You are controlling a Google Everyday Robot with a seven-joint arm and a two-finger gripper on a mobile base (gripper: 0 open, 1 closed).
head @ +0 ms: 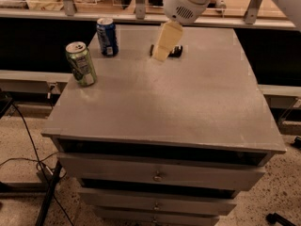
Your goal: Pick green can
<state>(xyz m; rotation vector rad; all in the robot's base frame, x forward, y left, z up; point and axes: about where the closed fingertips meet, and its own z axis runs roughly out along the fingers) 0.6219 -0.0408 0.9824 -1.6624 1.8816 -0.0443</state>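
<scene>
The green can (pixel 81 64) stands upright near the left edge of the grey cabinet top (pixel 188 102), silver top and white label patch showing. My gripper (pixel 161 56) hangs from the white arm at the top centre, above the back middle of the top. It is well to the right of the green can and apart from it. It holds nothing that I can see.
A dark blue can (pixel 107 36) stands upright behind the green can. A small dark flat object (pixel 175 52) lies at the back, partly hidden by the gripper. The cabinet has drawers below; cables (pixel 28 145) run on the floor at left.
</scene>
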